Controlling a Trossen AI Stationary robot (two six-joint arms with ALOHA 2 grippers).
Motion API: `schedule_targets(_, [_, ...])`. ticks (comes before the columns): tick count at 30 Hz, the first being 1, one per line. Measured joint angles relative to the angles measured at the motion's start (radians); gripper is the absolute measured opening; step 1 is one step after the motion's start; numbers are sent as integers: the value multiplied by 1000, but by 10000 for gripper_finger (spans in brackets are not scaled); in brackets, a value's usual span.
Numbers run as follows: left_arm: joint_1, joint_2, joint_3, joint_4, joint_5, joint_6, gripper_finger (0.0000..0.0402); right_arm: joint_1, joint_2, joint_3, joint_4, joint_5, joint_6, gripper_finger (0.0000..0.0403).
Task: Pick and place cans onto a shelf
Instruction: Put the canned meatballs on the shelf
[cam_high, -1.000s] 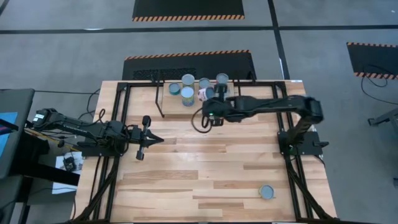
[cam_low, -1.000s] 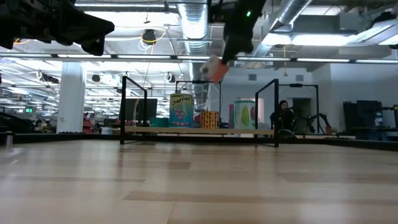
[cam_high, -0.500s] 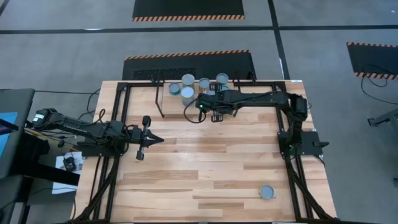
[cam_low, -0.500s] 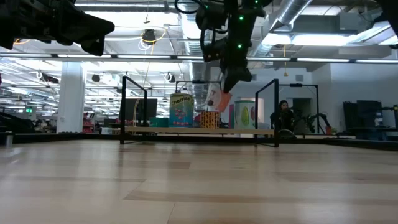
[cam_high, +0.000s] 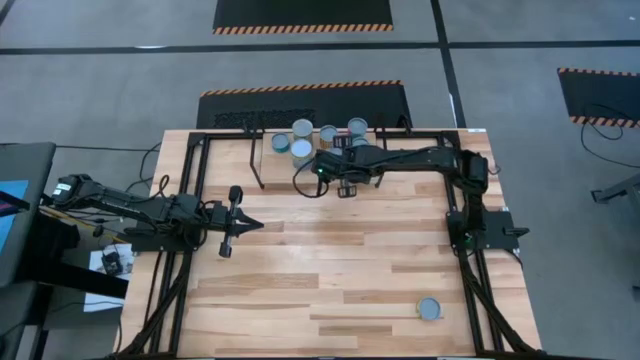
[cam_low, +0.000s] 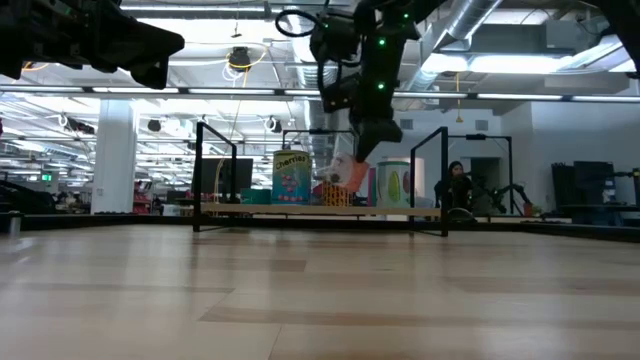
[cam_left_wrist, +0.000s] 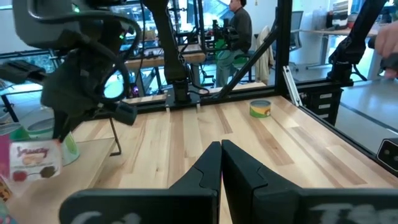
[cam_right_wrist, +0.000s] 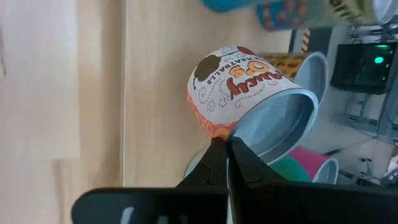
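Note:
Several cans stand on their bases on the shelf, a light-wood plank on black legs at the table's far middle. My right gripper is above the shelf, shut on a tilted can with a white and orange label, also seen in the low view as the can. One more can stands near the table's front right. My left gripper waits shut and level at the table's left. My right gripper pinches the rim of the can's silvery end between its two fingers. The fingers slant down from above. The can hangs tilted below them, just above the shelf plank and apparently clear of it.
A black metal frame runs along the table's far and side edges. Black posts stand by the shelf's ends. Bare tabletop lies between the shelf and the near edge. A person sits in the room beyond.
My right gripper has come down toward the shelf with the orange-labelled can, shifting a little toward the table's left and tipping more steeply downward. The can has sunk from well above the shelf to just over the plank and is still tilted.

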Motion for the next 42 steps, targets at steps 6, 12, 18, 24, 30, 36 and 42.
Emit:
schedule_targets(6, [0, 0, 0, 1, 0, 0, 2, -8, 8, 1, 8, -3, -4, 4])
schedule_targets(12, [0, 0, 0, 2, 0, 0, 2, -8, 8, 1, 13, -7, -5, 10])
schedule_targets(18, [0, 0, 0, 1, 0, 0, 2, -13, 8, 1, 14, -37, -4, 12])
schedule_targets(24, [0, 0, 0, 1, 0, 0, 2, -21, 8, 1, 15, -48, -4, 12])
schedule_targets(30, [0, 0, 0, 1, 0, 0, 2, -23, 8, 1, 22, -48, -3, 13])
schedule_targets(36, [0, 0, 0, 1, 0, -1, 2, -33, 8, -1, 17, -49, -4, 13])
schedule_targets(42, [0, 0, 0, 2, 0, -1, 2, -40, 8, -1, 17, -53, -4, 13])
